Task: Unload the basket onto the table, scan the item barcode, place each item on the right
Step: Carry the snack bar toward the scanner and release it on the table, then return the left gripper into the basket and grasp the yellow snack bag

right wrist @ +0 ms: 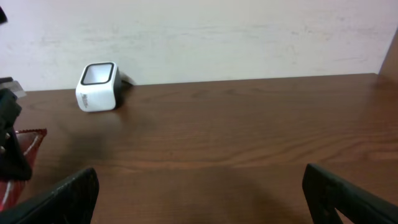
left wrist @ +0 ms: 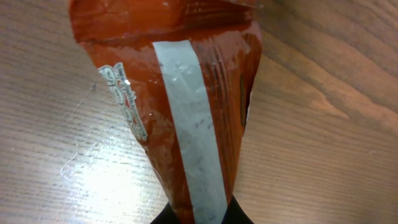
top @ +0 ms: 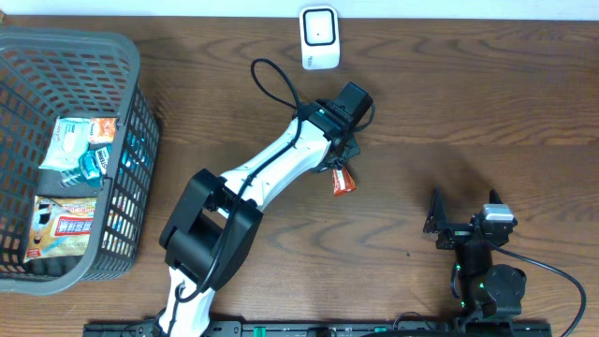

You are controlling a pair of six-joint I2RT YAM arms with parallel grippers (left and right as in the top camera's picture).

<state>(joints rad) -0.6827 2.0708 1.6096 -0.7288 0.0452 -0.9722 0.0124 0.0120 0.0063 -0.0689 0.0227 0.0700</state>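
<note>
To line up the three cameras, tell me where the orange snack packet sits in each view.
Overhead: the orange snack packet is just right of centre.
Left wrist: it fills the middle of the picture from top to bottom.
Right wrist: only its edge shows, at the far left.
Shared landmark: the white barcode scanner is at top centre overhead and upper left in the right wrist view. It is not in the left wrist view.
</note>
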